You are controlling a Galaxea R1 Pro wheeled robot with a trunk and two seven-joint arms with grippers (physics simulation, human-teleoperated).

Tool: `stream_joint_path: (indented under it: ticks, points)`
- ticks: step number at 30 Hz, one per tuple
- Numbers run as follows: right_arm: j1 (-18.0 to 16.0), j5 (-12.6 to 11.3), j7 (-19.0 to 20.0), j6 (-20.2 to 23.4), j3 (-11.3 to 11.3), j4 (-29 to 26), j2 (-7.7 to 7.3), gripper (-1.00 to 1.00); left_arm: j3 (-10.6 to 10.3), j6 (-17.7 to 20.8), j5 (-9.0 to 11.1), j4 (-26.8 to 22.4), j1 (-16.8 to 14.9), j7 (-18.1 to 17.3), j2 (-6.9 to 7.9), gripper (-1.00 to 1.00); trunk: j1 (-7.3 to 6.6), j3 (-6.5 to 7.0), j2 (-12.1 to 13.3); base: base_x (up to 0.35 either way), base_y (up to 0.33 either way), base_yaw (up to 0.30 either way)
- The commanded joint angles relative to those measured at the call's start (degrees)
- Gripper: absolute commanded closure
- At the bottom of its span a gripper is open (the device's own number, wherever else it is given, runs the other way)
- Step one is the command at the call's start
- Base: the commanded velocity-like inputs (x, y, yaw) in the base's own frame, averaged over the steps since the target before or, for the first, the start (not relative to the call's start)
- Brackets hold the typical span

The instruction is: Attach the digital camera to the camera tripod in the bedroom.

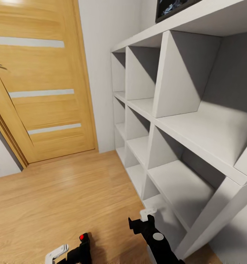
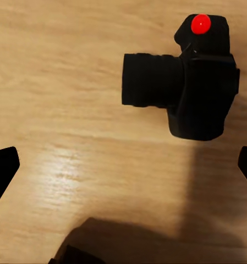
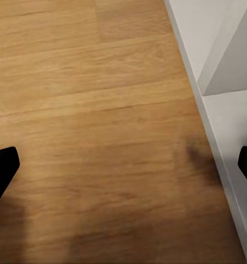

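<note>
We see a black digital camera (image 2: pixel 203 82) with a red dot, a light-wood floor (image 1: pixel 57 198), a white cubby shelf (image 1: pixel 182 121), and a honey-wood door (image 1: pixel 39 80) with pale stripes.

Open wood floor (image 1: pixel 65 198) ahead and to the left, running bare up to the closed wooden door (image 1: pixel 39 80). Blocked along the right by the white cubby shelf (image 1: pixel 182 121), compartments open toward the floor and wide enough to reach into. Right gripper (image 1: pixel 145 220) just beside the shelf's lowest edge, little side room there. Digital camera (image 2: pixel 184 82) lying on the floor beyond the spread left fingertips (image 2: pixel 2 170), bare boards all round it.
</note>
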Motion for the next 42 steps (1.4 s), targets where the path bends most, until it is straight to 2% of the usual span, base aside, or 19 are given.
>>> stream_joint_path:
  ticks: [1, 42]
  points:
    - [-0.02, 0.55, -0.10, 0.41, 0.06, -0.09, 0.00, -1.00, 0.16, 0.21, 0.61, -0.14, -0.02, 0.38, -0.04, -1.00, 0.01, -0.28, -0.04, 0.000, 0.000, 0.000]
    - [-0.02, 0.57, -0.18, 0.54, -0.16, 0.43, 0.00, -1.00, -0.07, 0.03, 0.36, -0.11, -0.02, -0.09, -0.44, -1.00, 1.07, -9.37, -0.59, 0.000, 0.000, 0.000]
